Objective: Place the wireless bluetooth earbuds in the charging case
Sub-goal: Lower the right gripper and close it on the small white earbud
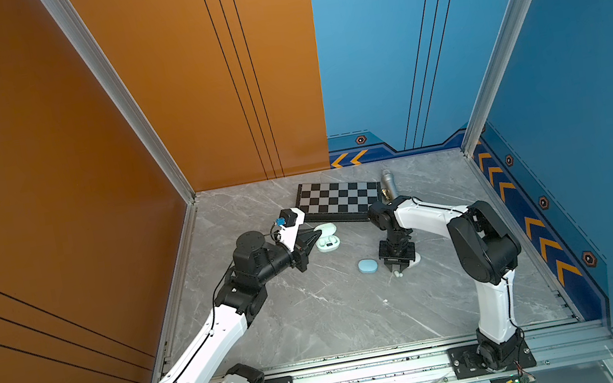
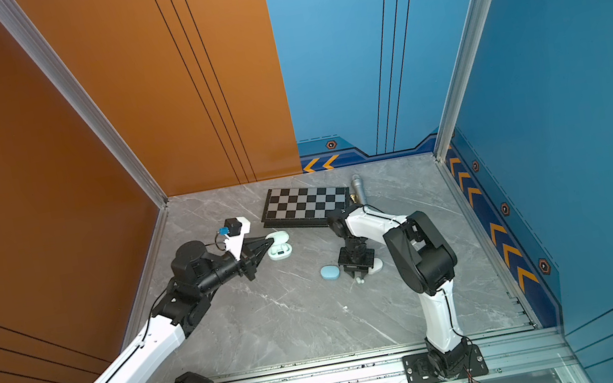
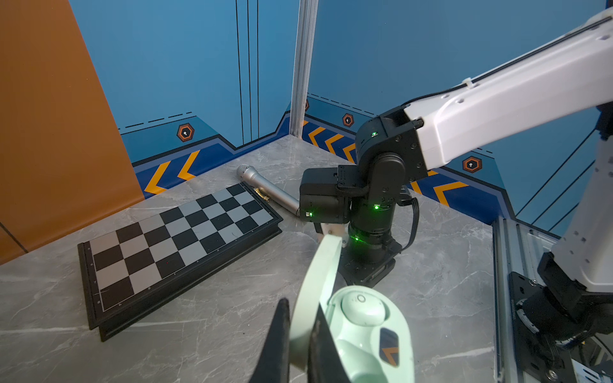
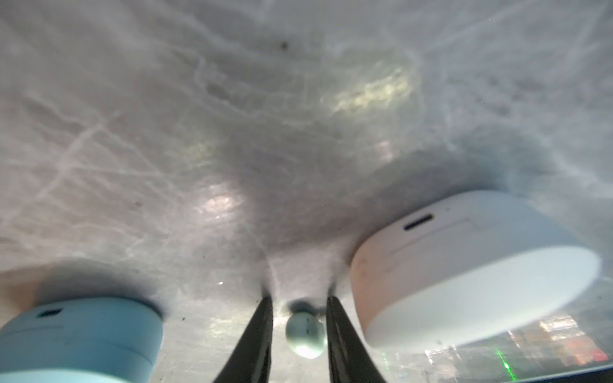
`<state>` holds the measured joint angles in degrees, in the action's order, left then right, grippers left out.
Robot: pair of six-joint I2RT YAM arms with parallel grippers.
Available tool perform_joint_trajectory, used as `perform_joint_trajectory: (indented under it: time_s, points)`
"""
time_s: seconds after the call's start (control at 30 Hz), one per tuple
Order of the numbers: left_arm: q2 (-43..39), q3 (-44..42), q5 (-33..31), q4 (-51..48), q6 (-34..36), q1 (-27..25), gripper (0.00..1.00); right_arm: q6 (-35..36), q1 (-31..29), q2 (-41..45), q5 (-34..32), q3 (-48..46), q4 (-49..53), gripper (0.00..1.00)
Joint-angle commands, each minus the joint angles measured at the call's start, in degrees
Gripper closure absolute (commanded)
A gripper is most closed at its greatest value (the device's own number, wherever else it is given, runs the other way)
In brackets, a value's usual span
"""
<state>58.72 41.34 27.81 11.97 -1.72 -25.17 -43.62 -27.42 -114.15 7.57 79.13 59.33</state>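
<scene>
Pickup step here. My right pincer [image 4: 298,300] is down on the counter [image 4: 232,132], spread around a mint bud [image 4: 305,331] lying between the blue case [image 4: 79,335] and the white case [image 4: 474,272] (not clamped yet, there's a gap on one side). My left pincer [image 3: 300,315] pinches the lid [image 3: 318,275] of the mint case [image 3: 368,331], propping it open. Next, I reckon: squeeze gently so the bud doesn't squirt out, lift, carry it over to the mint case.

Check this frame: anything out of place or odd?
A tiny white speck, possibly a bud, lies alone on the table, apart from the blue case. A microphone beside the chessboard looks unrelated. Nothing spilled or damaged.
</scene>
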Motion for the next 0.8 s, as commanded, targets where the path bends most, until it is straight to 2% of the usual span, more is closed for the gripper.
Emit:
perform_joint_trajectory:
  time_s: [0.0,0.23,0.5,0.77]
  points:
    - [-1.0,1.77,-0.17,-0.62,0.24,0.38,1.0,3.42,0.18,-2.2,0.52,2.9,3.08,0.69]
    - [-0.97,3.41,0.62,-1.76,0.44,0.62,1.0,6.86,0.17,-4.33,1.96,4.18,6.04,0.69]
    - [-2.32,4.32,1.45,-3.29,0.58,0.74,1.0,12.55,-2.47,-4.27,-2.83,3.11,7.29,0.69]
    - [-5.7,4.01,0.66,-6.27,1.0,0.73,1.0,13.73,-4.17,-6.15,-6.61,2.26,6.11,0.72]
